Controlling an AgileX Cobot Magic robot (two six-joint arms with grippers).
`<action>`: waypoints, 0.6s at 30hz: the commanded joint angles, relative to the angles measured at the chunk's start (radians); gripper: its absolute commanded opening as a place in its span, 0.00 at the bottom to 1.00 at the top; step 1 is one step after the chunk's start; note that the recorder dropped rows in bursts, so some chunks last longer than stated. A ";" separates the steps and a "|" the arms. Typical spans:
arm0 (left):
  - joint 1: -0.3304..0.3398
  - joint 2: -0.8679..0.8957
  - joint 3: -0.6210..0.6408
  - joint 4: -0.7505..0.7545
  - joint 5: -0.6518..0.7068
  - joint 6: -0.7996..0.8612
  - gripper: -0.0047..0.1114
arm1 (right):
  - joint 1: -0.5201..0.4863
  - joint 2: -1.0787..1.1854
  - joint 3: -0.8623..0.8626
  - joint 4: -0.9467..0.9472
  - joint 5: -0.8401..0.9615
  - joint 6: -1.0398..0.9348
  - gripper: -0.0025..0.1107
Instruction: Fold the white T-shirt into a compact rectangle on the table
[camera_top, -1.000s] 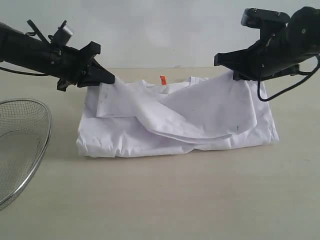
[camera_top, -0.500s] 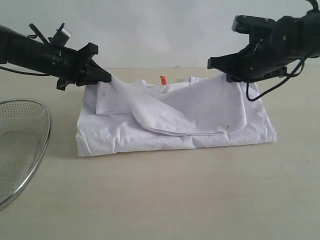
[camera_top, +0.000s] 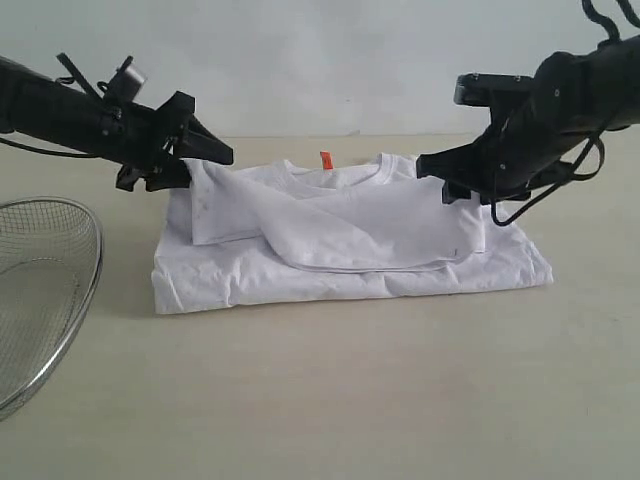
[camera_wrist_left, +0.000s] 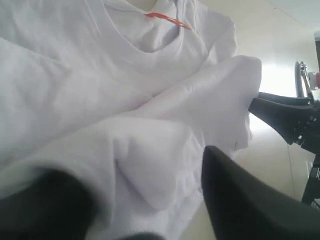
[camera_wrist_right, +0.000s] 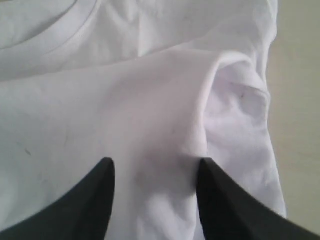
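T-shirt (camera_top: 330, 275) on table (camera_top: 350, 400): mid-fold, looked like the let-go step.
Shirt lay part-folded at mid-table, with the upper layer draped loose and uneven across it. Left gripper (camera_top: 215, 155) sat at its rear left corner and right gripper (camera_top: 440, 180) at the rear right edge. Both had jaws apart with nothing pinched. Next move probably needed both backed clear without snagging, then a fresh grip to square the fold.

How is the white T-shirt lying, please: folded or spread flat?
Folded, though loosely: the white T-shirt lies in stacked layers, one flap draped across its top.
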 joint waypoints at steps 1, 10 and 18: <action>0.024 -0.035 -0.007 0.067 0.026 -0.024 0.32 | -0.037 -0.033 -0.006 -0.012 0.042 -0.008 0.40; 0.057 -0.121 -0.007 0.120 0.094 -0.022 0.08 | -0.139 -0.105 -0.006 -0.004 0.183 -0.090 0.40; -0.004 -0.159 -0.007 0.469 0.105 -0.183 0.08 | -0.178 -0.103 -0.001 0.033 0.307 -0.163 0.40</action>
